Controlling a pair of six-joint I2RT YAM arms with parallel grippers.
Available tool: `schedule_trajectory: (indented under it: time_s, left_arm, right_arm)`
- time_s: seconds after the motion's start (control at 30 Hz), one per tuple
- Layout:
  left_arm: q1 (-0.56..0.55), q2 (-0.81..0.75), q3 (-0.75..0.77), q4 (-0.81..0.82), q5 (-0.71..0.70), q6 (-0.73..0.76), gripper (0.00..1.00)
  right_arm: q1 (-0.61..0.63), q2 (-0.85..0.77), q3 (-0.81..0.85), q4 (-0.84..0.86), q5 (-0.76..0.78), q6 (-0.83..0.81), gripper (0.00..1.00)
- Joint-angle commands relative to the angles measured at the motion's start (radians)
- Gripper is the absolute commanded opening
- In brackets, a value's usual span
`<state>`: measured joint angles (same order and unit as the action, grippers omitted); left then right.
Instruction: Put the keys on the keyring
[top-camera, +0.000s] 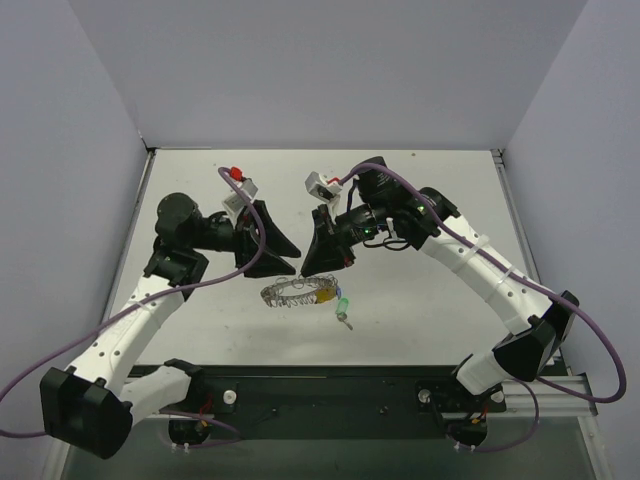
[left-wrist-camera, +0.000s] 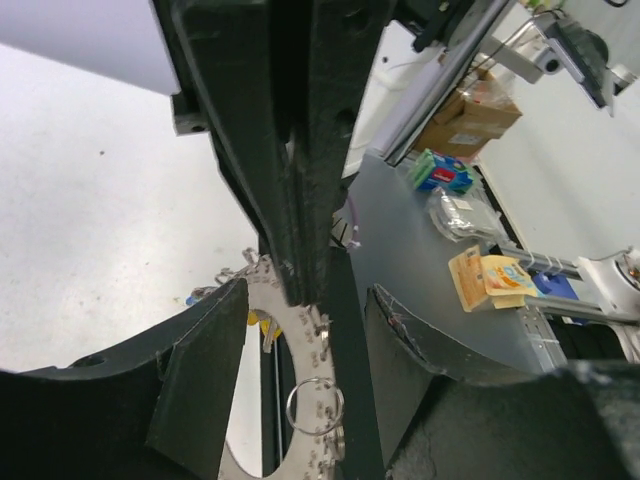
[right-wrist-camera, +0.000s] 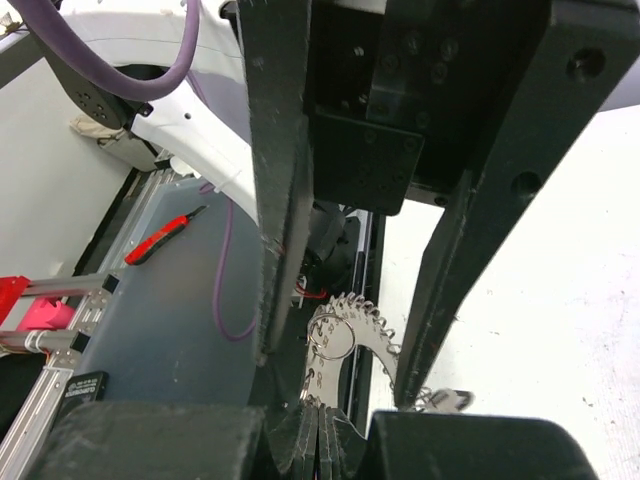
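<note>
Tabletop (top-camera: 420, 200) white, walls (top-camera: 320, 70) grey; left tool part open, right tool clenched on keyring (top-camera: 298, 293).

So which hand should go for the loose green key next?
Left. The right hand looks shut on the rim of the keyring, steadying it. The left hand is part open, though the green key lies on the other side of the ring.

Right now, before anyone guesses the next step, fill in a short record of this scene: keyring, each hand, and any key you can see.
keyring: silvery, scalloped rim, held up above the white table between both hands
left hand: fingers part open
right hand: fingers together, pinching the keyring's rim
green key: beside the keyring; threaded or not, cannot tell
</note>
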<state>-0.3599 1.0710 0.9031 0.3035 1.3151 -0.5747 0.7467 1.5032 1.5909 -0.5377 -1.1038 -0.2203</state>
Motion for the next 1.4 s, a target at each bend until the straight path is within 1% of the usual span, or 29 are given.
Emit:
schedule_trajectory:
  time_s: [0.0,0.13,0.2,0.3,0.33,0.4,0.43,0.47,0.5,0.53,0.6,0.77,0.9,0.97,1.0,1.03,1.2,1.27,1.33,1.37]
  left_arm:
    - [0.006,0.023,0.026,0.355,0.091,-0.249,0.59]
    - [0.006,0.052,0.040,0.336,0.099,-0.248,0.52]
    - [0.007,0.064,0.040,0.327,0.099,-0.244,0.50]
    - [0.012,0.075,0.046,0.270,0.098,-0.205,0.47]
    - [0.013,0.073,0.049,0.246,0.093,-0.168,0.47]
    - [0.015,0.070,0.074,0.104,0.075,-0.092,0.47]
    - [0.015,0.066,0.095,-0.085,0.044,0.040,0.47]
    - [0.013,0.064,0.150,-0.215,0.018,0.132,0.48]
    - [0.000,0.064,0.193,-0.366,-0.020,0.342,0.50]
    - [-0.011,0.069,0.232,-0.606,-0.090,0.433,0.51]
    - [-0.031,0.078,0.290,-0.707,-0.116,0.527,0.52]
    - [-0.039,0.083,0.292,-0.728,-0.108,0.524,0.52]
    - [-0.045,0.083,0.298,-0.770,-0.106,0.558,0.51]
    - [-0.053,0.089,0.312,-0.825,-0.114,0.570,0.51]
    - [-0.054,0.089,0.315,-0.843,-0.119,0.611,0.51]
    - [-0.057,0.093,0.324,-0.872,-0.126,0.622,0.51]
    - [-0.097,0.101,0.344,-0.940,-0.154,0.673,0.52]
    - [-0.109,0.110,0.352,-0.971,-0.180,0.690,0.48]
    - [-0.116,0.109,0.352,-0.969,-0.200,0.691,0.46]
    - [-0.119,0.110,0.347,-0.965,-0.201,0.685,0.44]
  right_arm:
    - [0.000,-0.040,0.006,0.025,-0.067,-0.039,0.00]
    - [0.000,-0.044,0.006,0.025,-0.048,-0.040,0.00]
    - [-0.003,-0.049,0.009,0.025,-0.034,-0.039,0.00]
    - [-0.003,-0.057,0.009,0.027,-0.016,-0.037,0.00]
    - [-0.003,-0.058,0.009,0.028,-0.011,-0.037,0.00]
    - [-0.003,-0.061,0.009,0.027,-0.002,-0.037,0.00]
    - [-0.003,-0.061,0.009,0.028,0.001,-0.034,0.00]
    - [-0.003,-0.061,0.011,0.030,0.008,-0.034,0.00]
    - [-0.003,-0.058,0.012,0.028,0.012,-0.034,0.00]
    - [-0.003,-0.057,0.012,0.028,0.015,-0.031,0.00]
    - [-0.001,-0.052,0.012,0.030,0.013,-0.031,0.00]
    - [-0.003,-0.047,0.015,0.028,0.018,-0.031,0.00]
    - [-0.004,-0.047,0.014,0.028,0.032,-0.031,0.00]
    - [-0.004,-0.047,0.014,0.030,0.042,-0.030,0.00]
    - [-0.006,-0.046,0.014,0.028,0.041,-0.030,0.00]
    - [-0.004,-0.046,0.015,0.030,0.045,-0.030,0.00]
    - [-0.003,-0.038,0.018,0.031,0.050,-0.025,0.00]
    - [-0.004,-0.038,0.020,0.030,0.048,-0.024,0.00]
    - [-0.004,-0.037,0.018,0.030,0.048,-0.022,0.00]
    - [-0.004,-0.035,0.018,0.031,0.048,-0.022,0.00]
